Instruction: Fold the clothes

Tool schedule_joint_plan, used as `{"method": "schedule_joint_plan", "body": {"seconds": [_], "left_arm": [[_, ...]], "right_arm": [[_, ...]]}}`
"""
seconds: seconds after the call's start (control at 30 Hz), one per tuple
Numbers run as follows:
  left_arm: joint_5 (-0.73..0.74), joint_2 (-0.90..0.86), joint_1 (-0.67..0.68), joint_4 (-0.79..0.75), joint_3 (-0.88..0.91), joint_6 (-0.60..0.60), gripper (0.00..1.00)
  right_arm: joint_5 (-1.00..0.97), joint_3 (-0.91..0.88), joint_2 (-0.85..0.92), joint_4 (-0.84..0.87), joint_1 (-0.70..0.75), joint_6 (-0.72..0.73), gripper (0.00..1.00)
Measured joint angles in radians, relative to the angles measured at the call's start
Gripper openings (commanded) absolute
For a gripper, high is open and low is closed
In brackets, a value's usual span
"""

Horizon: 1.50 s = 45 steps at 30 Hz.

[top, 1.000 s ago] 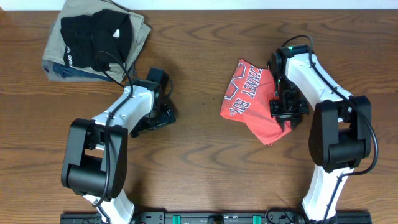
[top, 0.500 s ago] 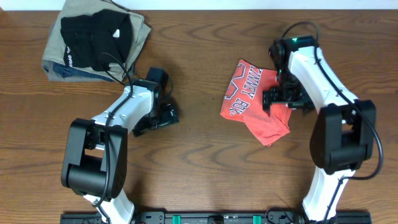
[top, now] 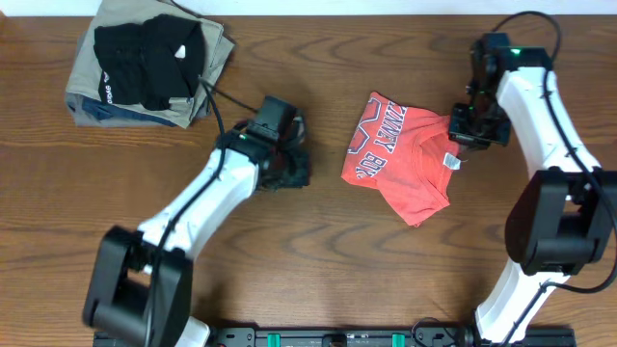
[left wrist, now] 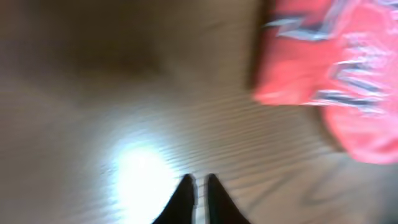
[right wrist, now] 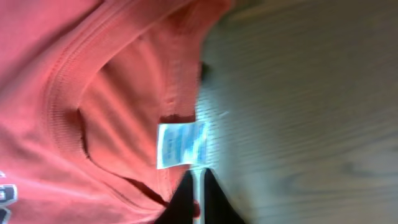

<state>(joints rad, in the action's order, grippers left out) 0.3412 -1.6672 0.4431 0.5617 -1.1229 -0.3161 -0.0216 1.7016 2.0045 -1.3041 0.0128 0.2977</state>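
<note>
- The red-orange short-sleeved cotton T-shirt with white block lettering (top: pixel 397 166) lies crumpled on the brown wooden table (top: pixel 318 260), right of the middle.
- Its lettering faces up on the left part, and a small white label (right wrist: pixel 181 144) shows at the neck opening on the right.
- The left gripper (left wrist: pixel 198 188) has its two dark fingers pressed together with nothing between them. It is over bare wood just beside the shirt's left edge, apart from the cloth.
- The right gripper (right wrist: pixel 199 182) is also closed, with its tips at the shirt's edge just below the label. Whether they pinch cloth, I cannot tell.
- A folded black garment (top: pixel 145 56) rests on a folded khaki garment (top: pixel 214 60) in the far left corner, well apart from the shirt.
</note>
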Motion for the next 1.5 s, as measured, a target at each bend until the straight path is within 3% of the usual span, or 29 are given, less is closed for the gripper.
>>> {"method": "schedule_joint_plan", "body": {"seconds": [0.4, 0.7, 0.9, 1.17, 1.5], "left_arm": [[0.038, -0.058, 0.186, -0.324, -0.002, -0.024, 0.06], [0.042, -0.09, 0.19, -0.558, -0.002, -0.038, 0.06], [0.053, -0.174, 0.19, -0.667, -0.002, -0.102, 0.06], [0.057, -0.327, 0.19, -0.661, -0.002, -0.165, 0.06], [0.016, -0.302, 0.121, -0.359, -0.036, -0.23, 0.06]], "right_arm": [[0.11, -0.064, 0.0, 0.121, 0.021, -0.024, 0.01], [0.2, -0.268, 0.0, 0.329, -0.046, -0.028, 0.01], [0.251, -0.303, 0.0, 0.381, -0.056, -0.027, 0.01], [0.261, -0.303, 0.0, 0.379, -0.056, -0.027, 0.01], [0.261, -0.304, 0.0, 0.375, -0.06, -0.027, 0.01]]}}
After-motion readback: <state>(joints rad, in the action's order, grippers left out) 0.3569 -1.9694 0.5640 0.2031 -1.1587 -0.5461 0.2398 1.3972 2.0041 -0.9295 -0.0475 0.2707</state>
